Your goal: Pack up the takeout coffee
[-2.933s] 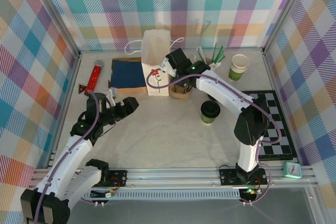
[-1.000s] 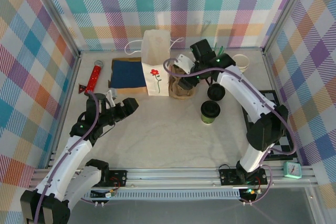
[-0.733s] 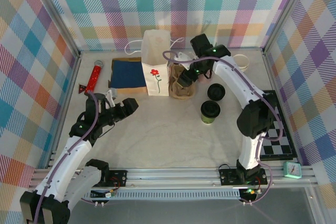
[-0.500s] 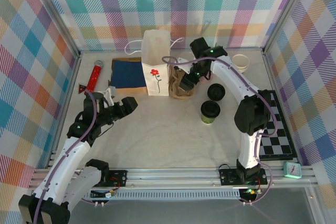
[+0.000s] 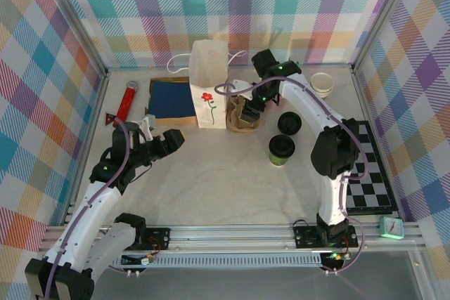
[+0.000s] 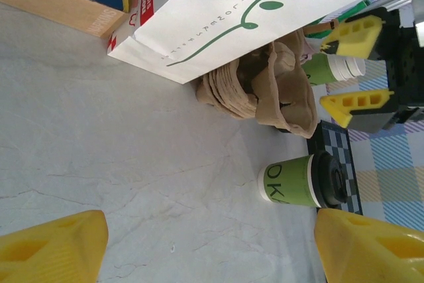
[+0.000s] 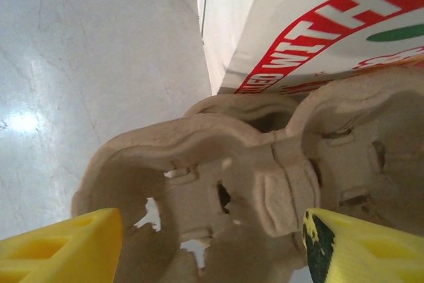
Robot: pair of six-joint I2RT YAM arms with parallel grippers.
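Observation:
The takeout coffee, a green cup with a black lid, stands mid-table; in the left wrist view the coffee lies ahead between my wide-spread yellow fingers. A loose black lid lies just behind it. My left gripper hovers open over bare table, well left of the coffee. At the brown pulp carrier stack, which sits beside the white flower bag, my right gripper is low. Its jaws are open on either side of the top carrier's middle.
A blue box on cardboard lies left of the bag, and a red tool lies further left. A white-rimmed cup stack stands back right. A checkered mat covers the right edge. Open tabletop lies in front of the cups.
My right gripper has turned above the carrier stack, and its jaws have widened. The left arm has barely moved.

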